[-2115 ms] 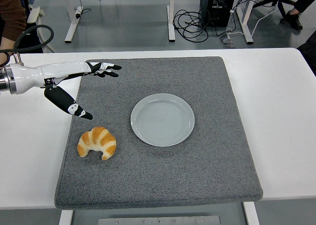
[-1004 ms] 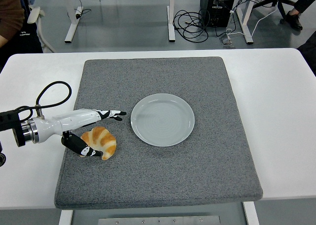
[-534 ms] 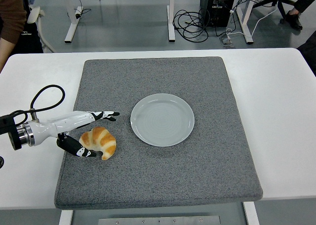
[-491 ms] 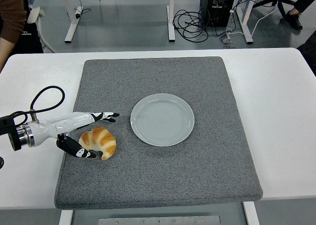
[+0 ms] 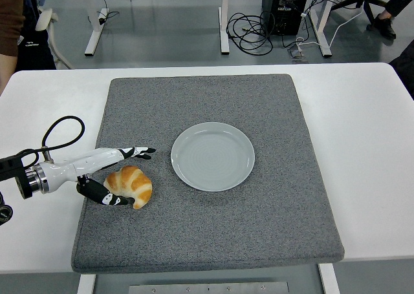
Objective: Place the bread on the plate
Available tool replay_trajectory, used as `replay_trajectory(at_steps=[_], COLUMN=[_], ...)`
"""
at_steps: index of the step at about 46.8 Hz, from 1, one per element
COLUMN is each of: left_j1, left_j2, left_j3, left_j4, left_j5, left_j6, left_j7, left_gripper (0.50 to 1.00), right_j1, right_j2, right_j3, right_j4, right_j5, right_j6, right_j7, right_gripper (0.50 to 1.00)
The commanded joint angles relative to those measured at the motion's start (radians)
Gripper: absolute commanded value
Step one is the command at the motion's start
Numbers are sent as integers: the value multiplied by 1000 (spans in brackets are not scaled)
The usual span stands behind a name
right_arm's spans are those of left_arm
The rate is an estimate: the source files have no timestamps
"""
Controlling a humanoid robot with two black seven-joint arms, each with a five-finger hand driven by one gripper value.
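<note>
Glossy crescent bread, round plate (smooth)

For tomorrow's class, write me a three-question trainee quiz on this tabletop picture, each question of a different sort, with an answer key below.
1. True or false: the croissant already lies on the plate.
2. Multiple choice: where does the left hand sit? A) over the plate B) at the croissant, fingers above it and thumb at its near side C) off the grey mat
3. Fill in: seen from the camera, the plate lies to the ____ of the croissant.

Key: 1 false, it rests on the mat. 2 B. 3 right.
</note>
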Motion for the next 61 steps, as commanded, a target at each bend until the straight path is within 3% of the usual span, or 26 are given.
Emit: replay_trajectory(at_steps=[1,4,10,17,21,22,61], left_j1=[0,0,0,-2,-3,-5,-113], left_j2=[0,-2,0,0,1,1,29], left_j3=[0,4,32,38,40,40,38], left_j4=[1,1,1,1,1,1,28], left_j5=[1,3,9,9,12,12,-13], left_j6=[1,0,1,3,3,5,1], left_j7=[-5,-9,-12,-38,-39,-39,-42], left_gripper=[887,854,721,616,507,500,500], right_j1=[1,0,0,0,1,0,1], right_j2=[0,0,0,0,0,0,0], right_j3=[0,0,0,-2,-2,0,0], right_j4=[-1,0,-1,-1,-1,-1,-1], right_j5=[0,0,0,0,0,0,0], right_j6=[0,0,0,0,0,0,0], right_j7=[0,0,0,0,0,0,0], right_gripper=[1000,1000,1000,1000,1000,1000,1000])
